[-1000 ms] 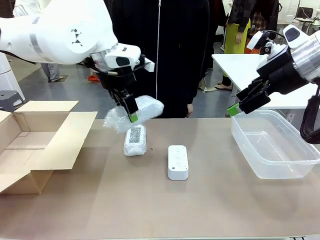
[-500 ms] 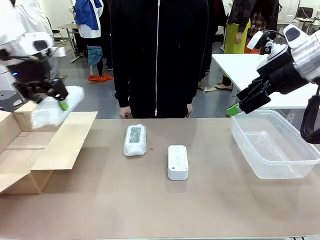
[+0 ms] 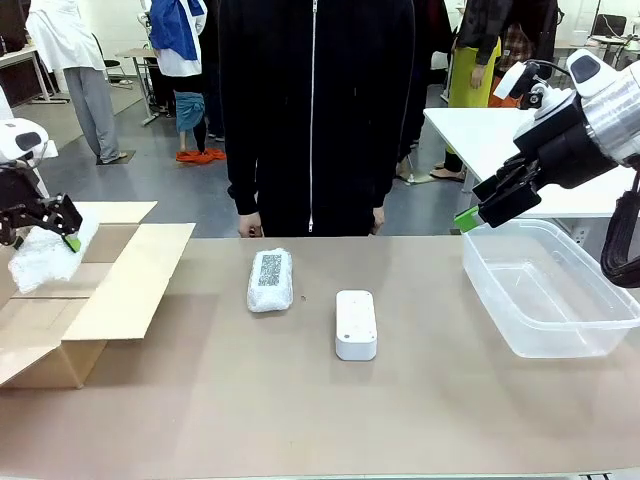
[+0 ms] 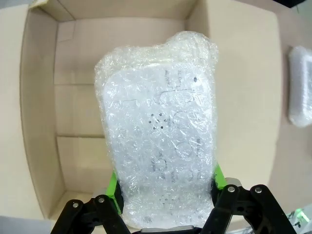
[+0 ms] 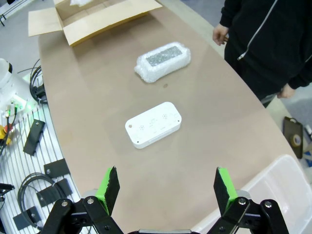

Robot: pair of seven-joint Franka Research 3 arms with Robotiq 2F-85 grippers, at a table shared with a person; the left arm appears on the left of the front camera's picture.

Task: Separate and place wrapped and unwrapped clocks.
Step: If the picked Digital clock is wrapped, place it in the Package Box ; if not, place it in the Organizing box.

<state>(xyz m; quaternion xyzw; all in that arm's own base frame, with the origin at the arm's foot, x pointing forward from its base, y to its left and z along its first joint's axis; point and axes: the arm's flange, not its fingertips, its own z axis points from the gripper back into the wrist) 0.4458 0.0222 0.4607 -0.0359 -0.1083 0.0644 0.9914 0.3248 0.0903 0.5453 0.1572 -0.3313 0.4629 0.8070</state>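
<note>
while the left claw [image 4: 165, 183] pinches one wrapped bundle [image 4: 161, 131] by its end, that bundle hangs over the open cardboard box [image 3: 120, 290] at the left side of the surface [image 3: 300, 410], the arm reaching in low from the left. the other wrapped bundle [image 3: 270, 280], dark patch up, lies mid-surface, with the bare white clock [image 3: 356, 323] near it. the right claw [image 5: 166, 187] hovers with pads spread wide, raised by the clear tub [image 3: 545, 290], its arm angled downward from the right.

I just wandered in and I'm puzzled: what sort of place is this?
Most likely a robotics lab or test hall. A robot arm reaches over a table with a cardboard box and a clear plastic bin, a person stands across it, and another table and other people lie behind.
</note>
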